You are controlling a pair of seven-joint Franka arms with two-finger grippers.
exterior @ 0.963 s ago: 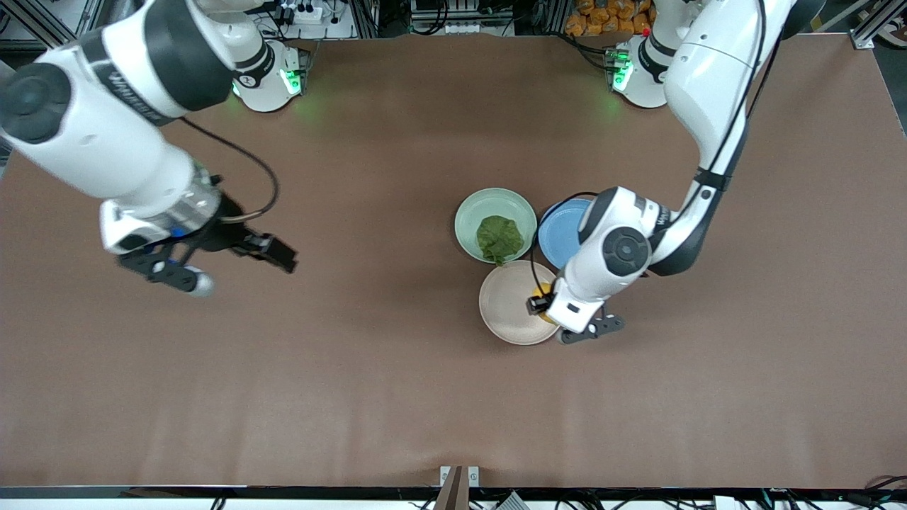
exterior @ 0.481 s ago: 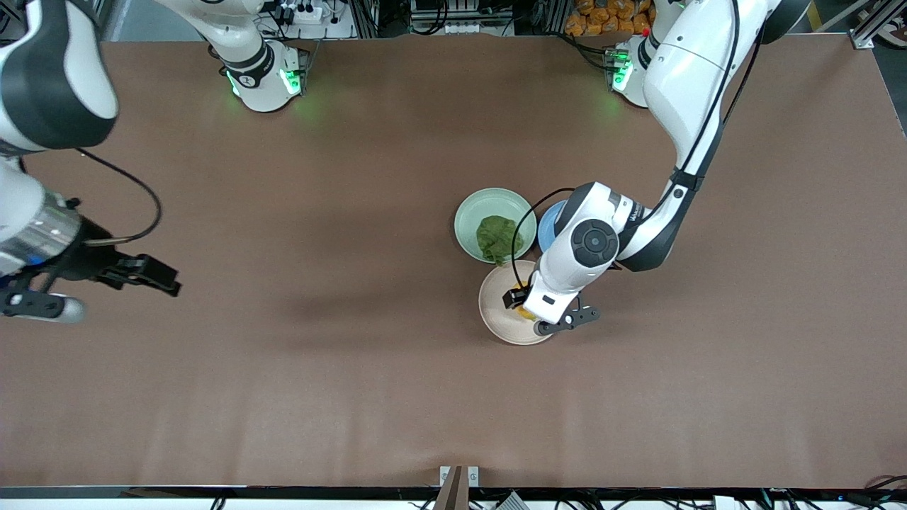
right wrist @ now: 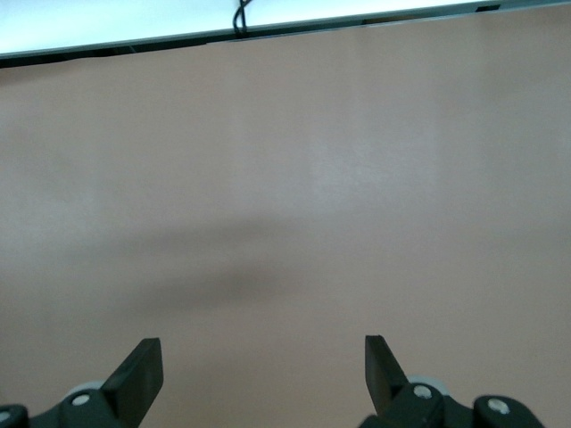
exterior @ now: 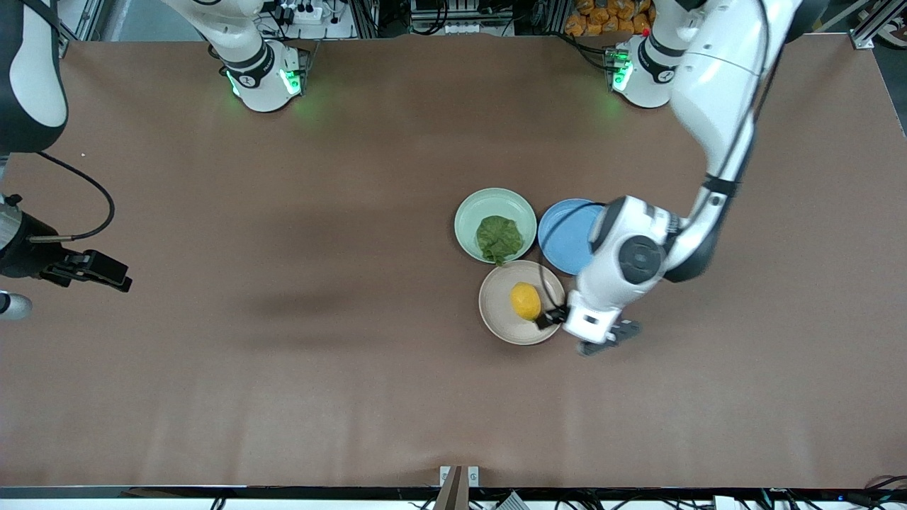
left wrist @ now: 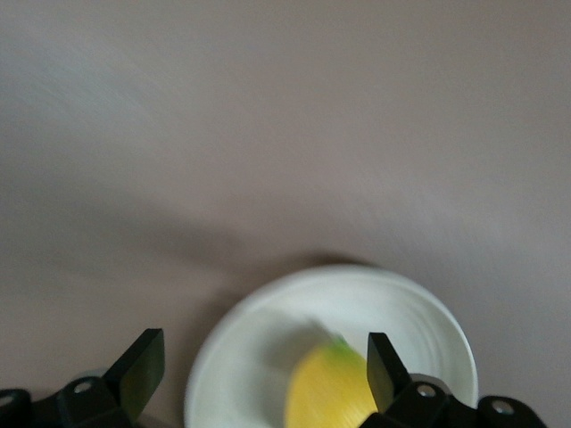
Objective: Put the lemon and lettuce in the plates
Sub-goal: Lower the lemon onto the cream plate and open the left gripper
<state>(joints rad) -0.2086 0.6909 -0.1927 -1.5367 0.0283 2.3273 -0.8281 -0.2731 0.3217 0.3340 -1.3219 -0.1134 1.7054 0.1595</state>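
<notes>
The yellow lemon [exterior: 525, 300] lies in the beige-white plate [exterior: 496, 306]. The dark green lettuce [exterior: 499, 239] lies in the pale mint green plate [exterior: 473, 210]. My left gripper [exterior: 602, 338] is open and empty, up beside the beige-white plate's edge, at the side toward the left arm's end of the table. The left wrist view shows the lemon [left wrist: 330, 397] free in the plate [left wrist: 419, 308], below my open left gripper [left wrist: 266, 357]. My right gripper [exterior: 57, 290] is open and empty over bare table at the right arm's end; it also shows in the right wrist view [right wrist: 263, 361].
A blue plate [exterior: 563, 234] stands beside the mint plate, toward the left arm's end, touching both other plates. The left arm's wrist hangs partly over it. The brown table [exterior: 319, 368] stretches wide around the three plates.
My left gripper has let go of the lemon in the beige-white plate and drawn off toward the left arm's end. My right arm has swung out toward the table's edge.
</notes>
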